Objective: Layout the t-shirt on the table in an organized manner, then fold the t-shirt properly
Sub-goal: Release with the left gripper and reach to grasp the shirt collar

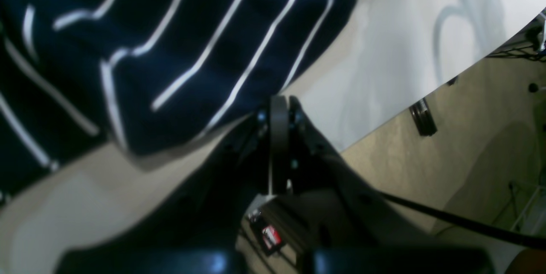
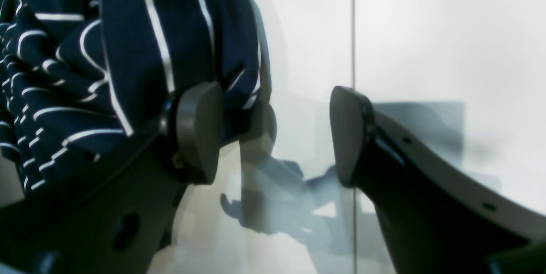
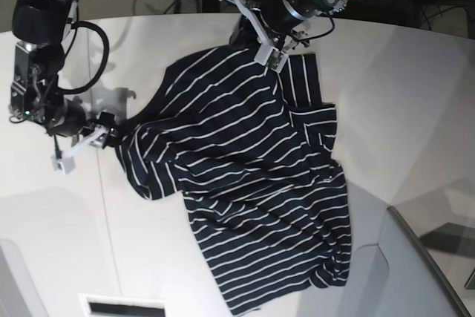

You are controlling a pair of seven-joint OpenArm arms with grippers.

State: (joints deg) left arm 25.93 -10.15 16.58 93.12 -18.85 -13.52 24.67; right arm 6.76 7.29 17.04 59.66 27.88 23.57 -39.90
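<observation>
A: Quick pass. Where's our dark navy, white-striped cloth t-shirt (image 3: pixel 245 183)?

B: Centre of the base view, on the big smooth white table (image 3: pixel 415 109), body running down toward the lower middle. It's rumpled: bunched at the lower right hem and folded over at the left edge. So we're in the layout step, not folding yet.

A: Left gripper (image 3: pixel 271 56)?

B: Top centre of the base view, at the shirt's upper edge. In the left wrist view its fingers (image 1: pixel 279 137) are pressed together, with the striped cloth right at the tips. We read it as pinching the edge, but the contact itself is hidden.

A: Right gripper (image 2: pixel 273 133)?

B: Middle left of the base view, at the shirt's left edge. In its wrist view the jaws stand apart with bare table between them; cloth only drapes past one finger (image 2: pixel 198 131). Nothing gripped.

A: So how do we do this well?

B: We'd get the right gripper onto a single layer at that left edge, pinch firmly, then draw both ends apart low over the table so the creases pull flat.
</observation>
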